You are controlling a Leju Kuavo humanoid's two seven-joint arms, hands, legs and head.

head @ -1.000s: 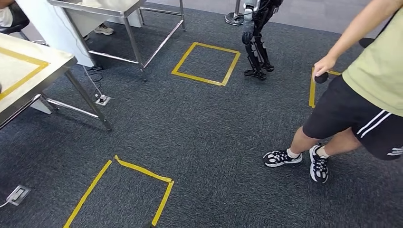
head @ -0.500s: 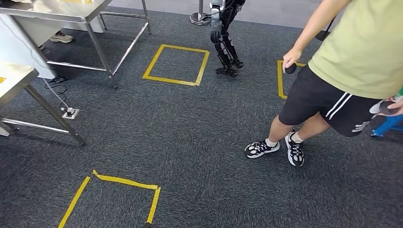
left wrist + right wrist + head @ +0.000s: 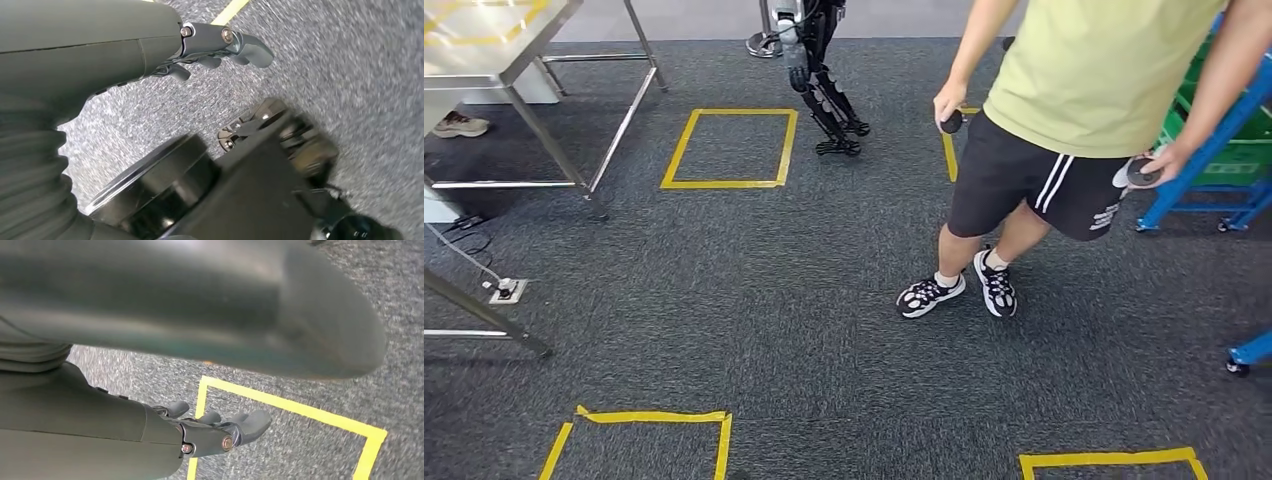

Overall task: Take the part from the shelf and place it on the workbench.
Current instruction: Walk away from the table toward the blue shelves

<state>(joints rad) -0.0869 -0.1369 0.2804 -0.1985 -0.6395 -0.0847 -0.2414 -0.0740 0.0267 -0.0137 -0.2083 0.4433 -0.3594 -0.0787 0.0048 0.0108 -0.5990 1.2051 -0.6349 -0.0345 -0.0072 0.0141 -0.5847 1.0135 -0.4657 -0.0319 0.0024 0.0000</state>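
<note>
Dark grey carpet floor (image 3: 804,330) with yellow tape squares (image 3: 729,148), probably standing spots. Left hand (image 3: 220,47) and right hand (image 3: 220,432) both hang empty, fingers loosely apart, since no part's picked yet.

- person (image 3: 1064,150) stands on the carpet (image 3: 754,300), right of center
- other robot's legs (image 3: 824,100) behind, left of them
- metal table (image 3: 494,50) far left
</note>
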